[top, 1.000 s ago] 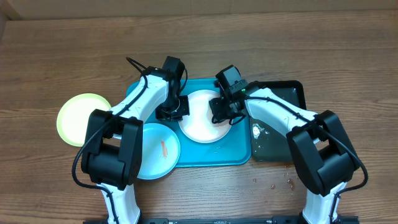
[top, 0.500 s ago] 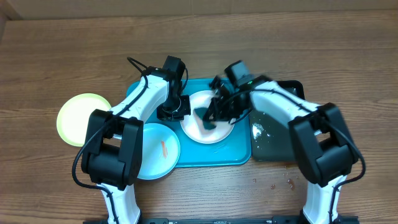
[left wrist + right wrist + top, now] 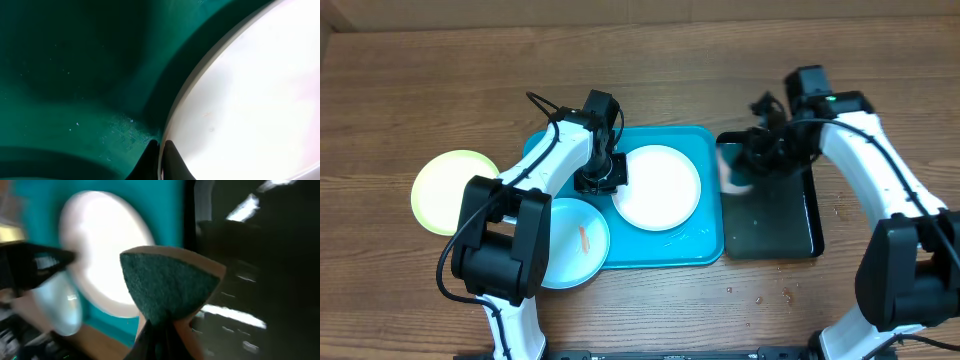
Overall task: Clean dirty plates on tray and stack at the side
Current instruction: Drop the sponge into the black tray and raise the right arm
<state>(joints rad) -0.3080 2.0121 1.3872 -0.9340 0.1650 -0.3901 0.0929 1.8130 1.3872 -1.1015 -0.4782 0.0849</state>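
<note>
Plates number three, all round, smooth plastic with shallow raised rims. We find the white plate [image 3: 657, 187] lying flat in the middle of the tray [image 3: 690, 245], a turquoise plastic rectangle with rounded corners and a low rim. Its face looks clean in the overhead view. The pale blue plate [image 3: 572, 243] overlaps the tray's near-left corner, partly over the table [image 3: 420, 80], and carries a short red-orange smear [image 3: 583, 239] near its centre. The yellow-green plate [image 3: 452, 191], pale in its middle, sits on the bare table well to the left of the tray. A narrower black tray [image 3: 770, 225], glossy with bright reflections, lies just beside the turquoise tray's right rim. The table is brown wood-grain board, with a few small specks [image 3: 775, 295] on it near the black tray's front edge. We note a paler strip along the far edge, but cannot tell what it is. The left gripper [image 3: 600, 180] is at the white plate's left rim, and the left wrist view shows its dark fingertips [image 3: 150, 162] pinched together on that rim. The right gripper [image 3: 752, 160], motion-blurred, is over the black tray's left part, its jaws clamped on a sponge [image 3: 167, 290]. The sponge has a rough dark green scouring face and a tan backing, folded to a wedge.
</note>
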